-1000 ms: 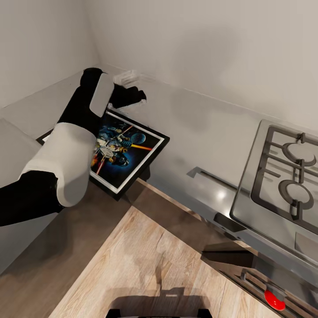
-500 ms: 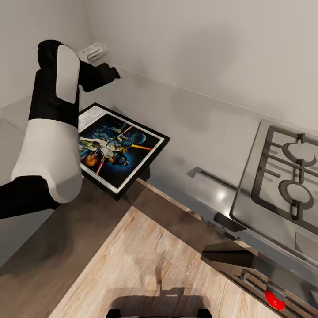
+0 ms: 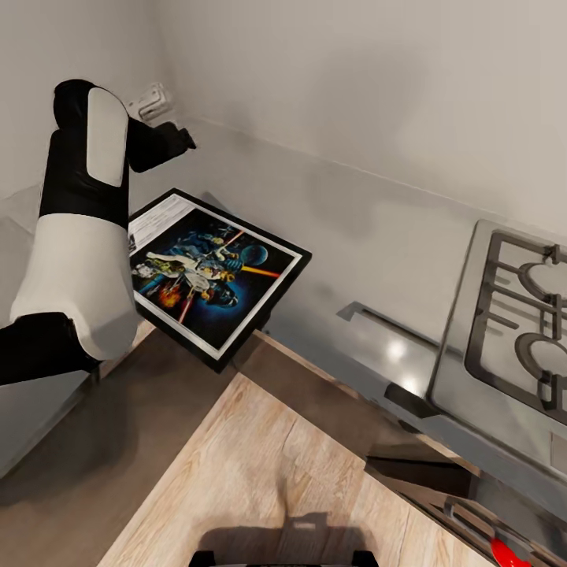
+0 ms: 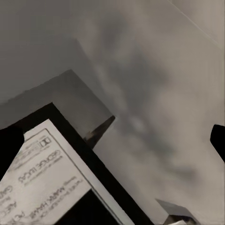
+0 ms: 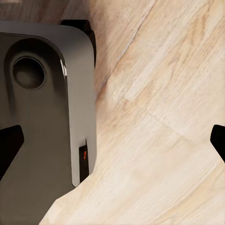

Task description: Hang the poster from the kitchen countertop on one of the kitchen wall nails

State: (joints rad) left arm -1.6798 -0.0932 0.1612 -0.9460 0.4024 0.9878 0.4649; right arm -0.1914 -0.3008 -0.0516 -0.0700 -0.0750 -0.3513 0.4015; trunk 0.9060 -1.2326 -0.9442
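I am holding the left gripper [image 3: 183, 138] raised over the far corner of the smooth light grey kitchen countertop [image 3: 354, 236], close to the pale wall, with its two dark fingers spread wide apart and nothing between them; in the left wrist view the fingertips [image 4: 10, 145] are sitting at opposite edges of the picture. The rectangular black-framed poster with a white border and blue-black space artwork [image 3: 213, 272] is lying flat just below and behind that gripper, nearer to me, with its white title strip [image 4: 42, 178] at the end closest to the fingers and its near corner jutting out past the counter's edge over the light wooden floor [image 3: 268, 472]. I am judging that I am at the pick-up step, lining up for a grasp, with nothing lifted yet. The next move is calling for me to lower the open fingers onto a frame edge, probably the overhanging side where a finger can slip underneath, and close firmly. The right gripper [image 5: 112, 136] is hanging low beside the robot's glossy dark base [image 5: 42, 117], pointing at the floor, its fingers also wide apart and empty. A steel gas hob with black grates [image 3: 512, 331] is sitting well away from the left gripper, along the counter.
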